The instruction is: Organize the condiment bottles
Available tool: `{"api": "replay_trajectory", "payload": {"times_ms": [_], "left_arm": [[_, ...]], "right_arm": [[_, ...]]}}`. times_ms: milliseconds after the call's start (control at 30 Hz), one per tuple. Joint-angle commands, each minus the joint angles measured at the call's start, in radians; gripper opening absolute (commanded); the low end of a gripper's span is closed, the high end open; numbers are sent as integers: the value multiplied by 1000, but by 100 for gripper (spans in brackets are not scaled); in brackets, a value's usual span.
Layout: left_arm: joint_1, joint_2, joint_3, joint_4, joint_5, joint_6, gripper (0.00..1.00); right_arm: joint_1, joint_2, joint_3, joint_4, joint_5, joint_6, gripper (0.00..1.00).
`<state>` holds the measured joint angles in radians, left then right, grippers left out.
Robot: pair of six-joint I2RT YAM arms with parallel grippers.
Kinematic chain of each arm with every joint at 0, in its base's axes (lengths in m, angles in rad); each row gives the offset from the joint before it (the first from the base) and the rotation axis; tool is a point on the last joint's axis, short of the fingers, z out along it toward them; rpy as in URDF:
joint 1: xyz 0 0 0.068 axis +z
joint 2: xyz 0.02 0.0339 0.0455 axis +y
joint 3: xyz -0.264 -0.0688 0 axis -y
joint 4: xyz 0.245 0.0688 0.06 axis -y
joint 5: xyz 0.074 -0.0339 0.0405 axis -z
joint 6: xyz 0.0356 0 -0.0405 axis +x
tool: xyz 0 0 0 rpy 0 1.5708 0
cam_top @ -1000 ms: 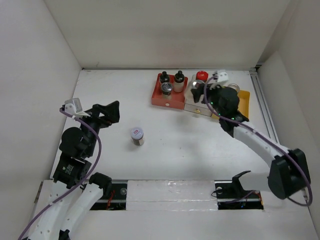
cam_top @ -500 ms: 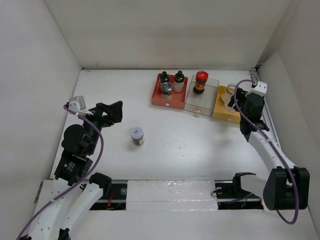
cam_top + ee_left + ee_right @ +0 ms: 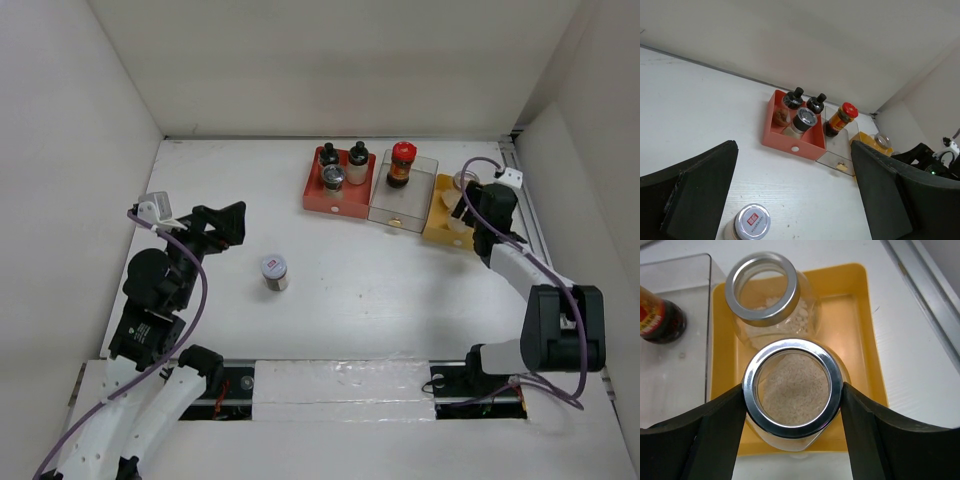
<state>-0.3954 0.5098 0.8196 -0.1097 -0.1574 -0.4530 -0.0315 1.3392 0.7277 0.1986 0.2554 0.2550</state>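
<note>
1. The clear tray (image 3: 410, 205) is taken as the landmark. It is set on the far right part of the counter (image 3: 240, 180). One red-capped bottle (image 3: 402, 164) with dark contents is stood upright in its far end.
2. A red tray (image 3: 335, 206) is placed against the left side of the clear tray. Three of the condiment bottles are held in it. Two are black-capped bottles along the far side, a dark one (image 3: 328, 155) and a pale one (image 3: 358, 154). The third is a grey-topped jar (image 3: 334, 178) just in front of them.
3. A yellow tray (image 3: 860, 315) is placed against the right side of the clear tray. Two silver-rimmed jars are seen in it, one behind the other. The far jar (image 3: 769, 290) is filled with pale, coarse contents and the near jar (image 3: 792, 387) with finer tan contents.
4. The near jar is gripped by the right fingers (image 3: 715, 435), with one pressed to each side of its rim. Whether its base is set down on the yellow tray cannot be told.
5. A lone jar (image 3: 274, 270) with a silver, red-labelled cap is stood upright on the bare counter. It is well to the left of the clear tray, nearer the arm bases and apart from every tray.
6. The left fingers (image 3: 695, 190) are spread wide with nothing held between them. They are raised over the counter still further left of the clear tray than the lone jar.
</note>
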Motion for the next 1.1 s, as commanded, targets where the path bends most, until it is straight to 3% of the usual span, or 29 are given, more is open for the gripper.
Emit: {"api": "replay_trajectory", "payload": {"times_ms": [0, 100, 267, 400, 567, 600, 667, 700, 733, 767, 800, 833, 900, 933, 967, 1000, 1067], "left_arm": [[6, 13, 7, 45, 13, 11, 92], [6, 13, 7, 45, 13, 11, 92], [6, 22, 7, 45, 13, 11, 92], [6, 22, 7, 45, 13, 11, 92], [6, 22, 7, 45, 2, 11, 91], [6, 22, 7, 45, -11, 11, 91], [6, 22, 7, 45, -30, 11, 90], [6, 22, 7, 35, -51, 1, 88], [6, 13, 7, 35, -51, 0, 85], [6, 13, 7, 35, -62, 0, 81], [6, 13, 7, 35, -71, 0, 70], [6, 13, 7, 35, -71, 0, 62], [6, 13, 7, 35, -71, 0, 46], [6, 13, 7, 35, -71, 0, 36], [6, 13, 7, 35, -61, 0, 34], [6, 13, 7, 35, -60, 0, 34], [6, 13, 7, 35, -50, 0, 39]], "right_arm": [[-4, 38, 78, 119, 27, 13, 65], [-4, 74, 98, 96, 27, 13, 66], [-4, 94, 107, 76, 27, 13, 86], [10, -3, 116, 56, 27, 4, 96], [152, -158, 116, 42, -26, -46, 96], [233, -167, 107, 42, -60, -60, 90], [324, -152, 107, 91, -155, -92, 67], [423, -135, 107, 100, -247, -92, 48], [474, -91, 119, 101, -290, -92, 20], [526, -66, 130, 113, -332, -103, 13], [630, -43, 142, 113, -399, -114, 11], [684, -22, 166, 113, -415, -128, 15], [786, 31, 194, 79, -438, -178, 39], [865, 50, 208, 70, -447, -195, 60], [899, 72, 240, 58, -447, -209, 91], [927, 125, 258, 26, -458, -235, 98], [978, 188, 306, 16, -458, -235, 100]]}}
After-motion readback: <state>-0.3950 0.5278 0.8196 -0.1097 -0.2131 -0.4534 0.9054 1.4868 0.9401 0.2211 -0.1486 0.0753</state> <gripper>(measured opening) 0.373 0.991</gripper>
